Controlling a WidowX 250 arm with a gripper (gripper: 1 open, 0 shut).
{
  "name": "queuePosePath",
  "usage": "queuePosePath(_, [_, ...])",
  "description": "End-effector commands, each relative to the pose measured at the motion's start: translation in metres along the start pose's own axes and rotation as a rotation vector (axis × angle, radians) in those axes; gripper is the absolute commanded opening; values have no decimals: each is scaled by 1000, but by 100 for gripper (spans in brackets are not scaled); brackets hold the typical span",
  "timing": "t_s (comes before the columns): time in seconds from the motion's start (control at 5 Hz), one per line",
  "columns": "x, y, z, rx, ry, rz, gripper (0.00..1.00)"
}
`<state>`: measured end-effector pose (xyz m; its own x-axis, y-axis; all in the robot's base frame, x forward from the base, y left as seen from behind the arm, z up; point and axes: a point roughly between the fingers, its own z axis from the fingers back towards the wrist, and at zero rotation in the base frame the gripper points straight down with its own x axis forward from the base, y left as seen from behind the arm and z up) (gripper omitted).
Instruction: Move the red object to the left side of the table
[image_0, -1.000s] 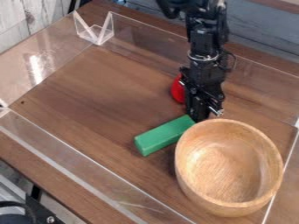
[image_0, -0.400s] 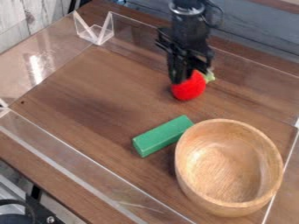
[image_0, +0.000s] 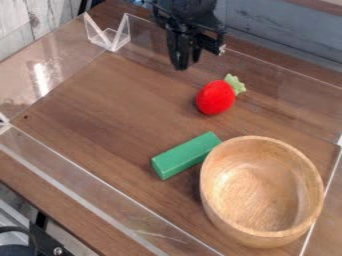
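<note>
The red object (image_0: 217, 97), a small strawberry-like toy with a green top, lies on the brown wooden table (image_0: 107, 115) right of centre toward the back. My gripper (image_0: 185, 60) hangs above and to the left of it, pointing down. It is clear of the toy, and its dark fingers (image_0: 177, 55) stand a little apart with nothing between them.
A green rectangular block (image_0: 186, 154) lies in front of the toy. A large wooden bowl (image_0: 218, 160) fills the front right corner. Low clear acrylic walls (image_0: 80, 190) ring the table, and a clear stand (image_0: 107, 32) sits at the back left.
The gripper held the red object about where it lay, let it go, then rose and moved left. The toy now lies free on the table.
</note>
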<state>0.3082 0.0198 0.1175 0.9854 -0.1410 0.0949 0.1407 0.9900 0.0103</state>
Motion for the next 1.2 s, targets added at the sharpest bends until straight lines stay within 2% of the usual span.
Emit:
queuePosePath(0.0, [17,-11,-5,-6,-32,-4,100])
queuePosePath(0.4, [42,-29,-38,-39,-39,-43,100])
queuePosePath(0.8, [48,-22,-79,-69,-10,-71,100])
queuePosePath(1.0, [48,-16,-87,-72,-8,-85,0])
